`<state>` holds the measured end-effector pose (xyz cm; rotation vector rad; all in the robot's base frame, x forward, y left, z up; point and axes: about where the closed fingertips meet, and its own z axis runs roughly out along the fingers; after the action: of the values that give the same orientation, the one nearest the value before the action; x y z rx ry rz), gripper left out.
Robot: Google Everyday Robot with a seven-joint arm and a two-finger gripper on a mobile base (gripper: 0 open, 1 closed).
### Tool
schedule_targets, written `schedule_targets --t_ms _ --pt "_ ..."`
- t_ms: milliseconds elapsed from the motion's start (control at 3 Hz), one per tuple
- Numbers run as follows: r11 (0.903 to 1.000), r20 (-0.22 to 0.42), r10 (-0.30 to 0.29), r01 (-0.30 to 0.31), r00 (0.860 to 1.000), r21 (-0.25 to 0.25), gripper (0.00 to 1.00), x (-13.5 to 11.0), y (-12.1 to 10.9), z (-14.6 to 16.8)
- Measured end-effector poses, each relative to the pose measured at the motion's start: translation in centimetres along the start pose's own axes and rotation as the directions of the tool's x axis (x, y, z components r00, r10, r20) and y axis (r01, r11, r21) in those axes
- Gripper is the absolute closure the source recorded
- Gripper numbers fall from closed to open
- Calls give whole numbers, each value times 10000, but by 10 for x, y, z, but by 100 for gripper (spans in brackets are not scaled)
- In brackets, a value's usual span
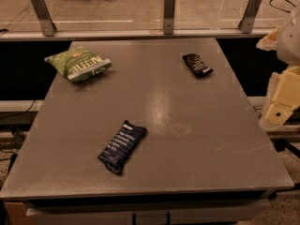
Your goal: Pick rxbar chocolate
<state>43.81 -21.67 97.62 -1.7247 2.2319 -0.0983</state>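
Note:
The rxbar chocolate (pixel 197 65) is a small flat black wrapper with faint white lettering. It lies at the far right of the grey table (pixel 197 139), turned at an angle. My gripper (pixel 281 97) shows as cream-coloured parts at the right edge of the camera view. It is beyond the table's right side, to the right of the bar and a little nearer to me, well apart from it and holding nothing that I can see.
A larger dark navy-blue bar wrapper (pixel 122 146) lies at the near left-centre of the table. A green chip bag (pixel 78 63) lies at the far left. A glass railing with metal posts (pixel 169 12) runs behind the table's far edge.

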Motion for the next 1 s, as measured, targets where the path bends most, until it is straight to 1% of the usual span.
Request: schedule_targets --t_ms 333,667,1000 --pt "10000 1 0 0 10000 2 0 0 0 0" --pt "9992 431 259 -272 9987 296 0 -1 -13 9" --pt "9924 1230 929 -1019 9880 691 0 -4 -58 40"
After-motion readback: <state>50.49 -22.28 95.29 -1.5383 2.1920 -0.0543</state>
